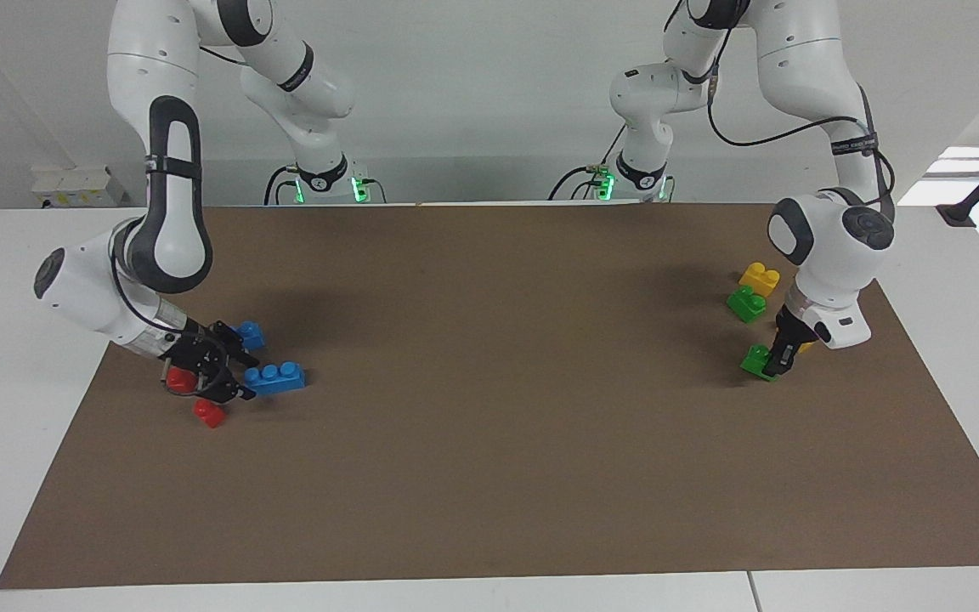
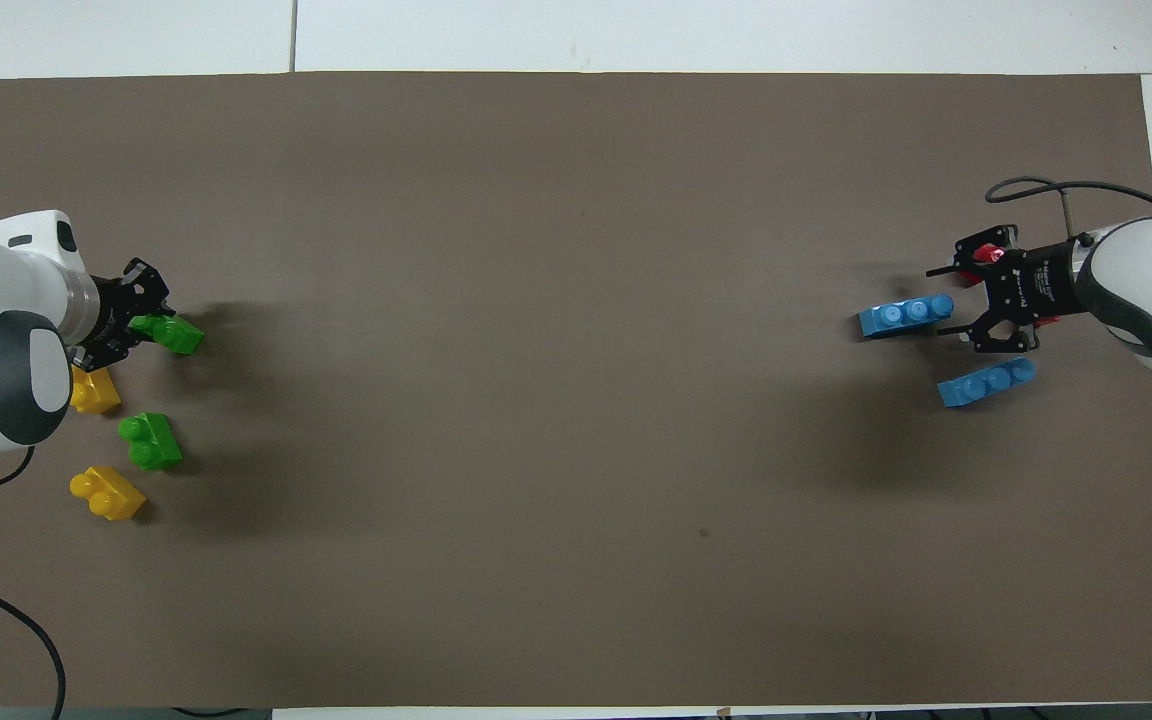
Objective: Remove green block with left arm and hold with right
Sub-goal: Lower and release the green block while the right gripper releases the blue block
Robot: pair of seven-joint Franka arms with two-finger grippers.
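Observation:
My left gripper (image 1: 775, 360) (image 2: 148, 326) is shut on one green block (image 1: 755, 361) (image 2: 174, 335) and holds it tilted, low over the mat at the left arm's end. A yellow brick (image 2: 96, 391) lies right beside it, partly under the wrist. The other green block (image 1: 746, 303) (image 2: 149, 441) lies on the mat nearer to the robots. My right gripper (image 1: 239, 371) (image 2: 944, 303) is open at the right arm's end. One end of a blue three-stud brick (image 1: 277, 378) (image 2: 901, 316) lies between its fingers.
A second yellow brick (image 1: 759, 278) (image 2: 108, 493) lies nearest the robots at the left arm's end. A second blue brick (image 1: 249, 334) (image 2: 986, 382) lies close by the right gripper. A small red piece (image 1: 210, 414) lies on the mat there, another (image 1: 178, 379) under the right wrist.

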